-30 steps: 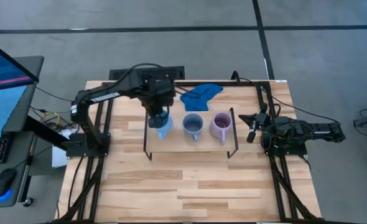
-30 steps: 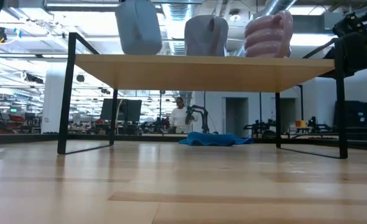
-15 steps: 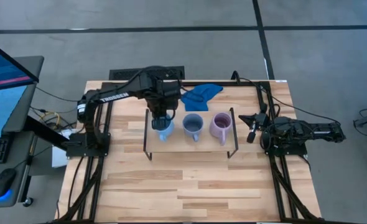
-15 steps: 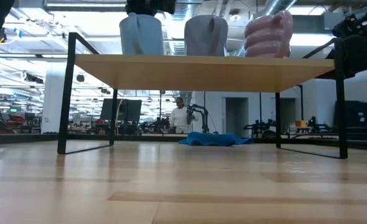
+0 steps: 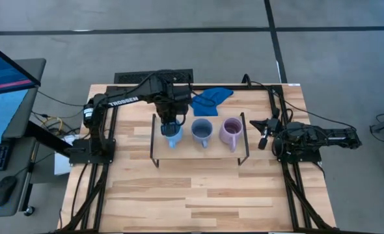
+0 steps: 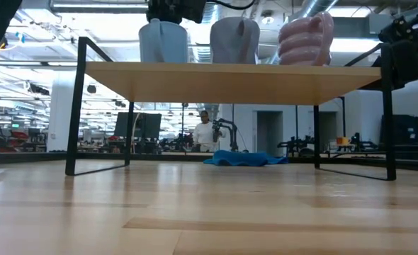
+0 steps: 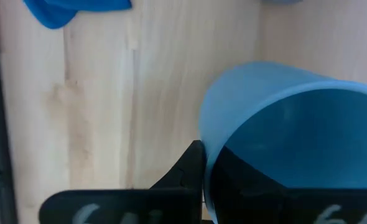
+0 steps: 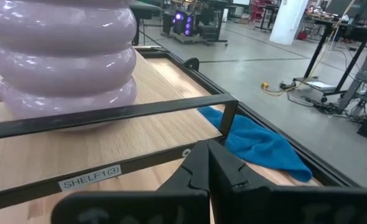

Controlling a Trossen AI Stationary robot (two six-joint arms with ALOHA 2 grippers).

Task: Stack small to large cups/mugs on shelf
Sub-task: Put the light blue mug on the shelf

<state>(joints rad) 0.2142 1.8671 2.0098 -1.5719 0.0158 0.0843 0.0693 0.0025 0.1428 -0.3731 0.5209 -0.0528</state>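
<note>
Three mugs stand in a row on the low wooden shelf (image 5: 198,151): a light blue mug (image 5: 173,136) at its left end, a grey-blue mug (image 5: 202,131) in the middle and a ribbed lilac mug (image 5: 231,132) at its right end. In the low view their bases rest on the shelf board (image 6: 230,74). My left gripper (image 5: 172,122) is above the light blue mug (image 7: 283,93) and shut on it. My right gripper (image 5: 263,133) is shut and empty beside the shelf's right end, near the lilac mug (image 8: 65,56). My left gripper holds the light blue mug by its rim wall (image 7: 211,140), one finger (image 7: 190,168) outside the wall and the other inside the cup. The fingers come from above, pointing down. The mug stands upright with its base (image 6: 163,59) on the shelf's left end.
A bright blue cloth (image 5: 210,99) lies on the table behind the shelf, toward the far edge. Thin black wire legs (image 6: 76,106) hold the shelf up at each end. The tabletop in front of the shelf (image 5: 198,195) is bare wood. A person stands far back in the room (image 6: 206,131).
My left gripper has gone down and slightly toward the table's right with the light blue mug. The mug now stands upright at the shelf's left end beside the grey-blue mug.
</note>
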